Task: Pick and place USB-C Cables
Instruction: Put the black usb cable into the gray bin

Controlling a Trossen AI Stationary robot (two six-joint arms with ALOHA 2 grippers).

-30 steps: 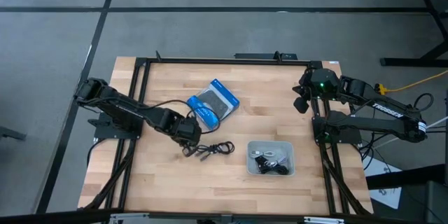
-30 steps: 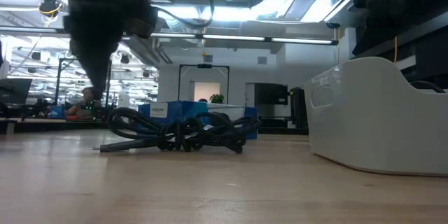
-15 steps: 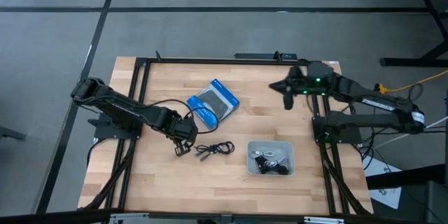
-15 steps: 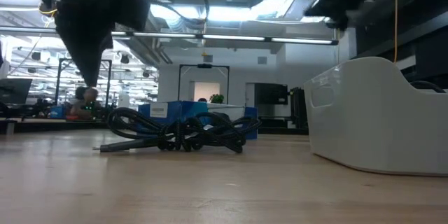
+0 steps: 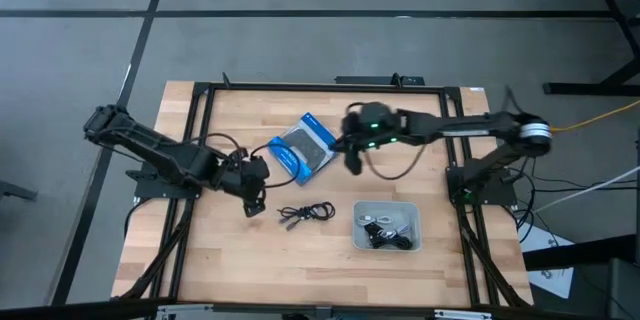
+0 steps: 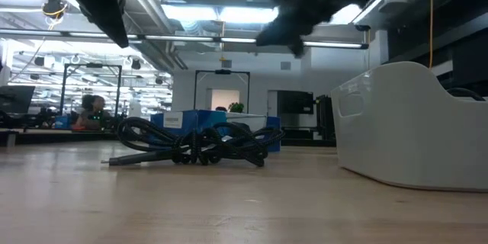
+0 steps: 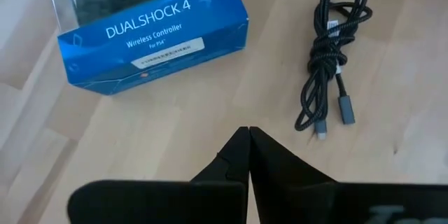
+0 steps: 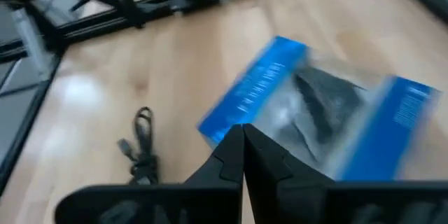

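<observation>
One loose black cable [image 5: 306, 213] lies bundled on bare wood at lower centre of the high view, its plug ends trailing toward the picture's left; the low view shows the same bundle [image 6: 194, 143] resting flat on the table [image 6: 229, 206], touched by nothing. Further cables [image 5: 384, 232], black with one whitish, sit in the white bin [image 5: 411, 210] just right of it, which suggests the bin is the drop-off and the loose bundle the item left to move. Left gripper [image 5: 253, 200]: hangs left of the bundle, near but apart; its own wrist view shows the fingers [image 7: 238, 155] pressed together with nothing between, the cable [image 7: 334, 50] ahead and to the right, untouched. Judged: it is empty and not lined up over the bundle, so a grasp would call for parting the fingers and coming in above the coil. Blue box [image 5: 303, 147]: flat, above and slightly left of the bundle at centre, lettered face visible in the left wrist view [image 7: 150, 31]; not a task item, and close enough to crowd an approach from that side. Right gripper [image 5: 354, 158]: farthest back, reached across to frame centre, just right of the box; its wrist view shows the fingers [image 8: 236, 154] closed on nothing, aimed over the box [image 8: 315, 122] with the cable [image 8: 142, 143] farther off. Which arm is meant to take the bundle cannot be told.
</observation>
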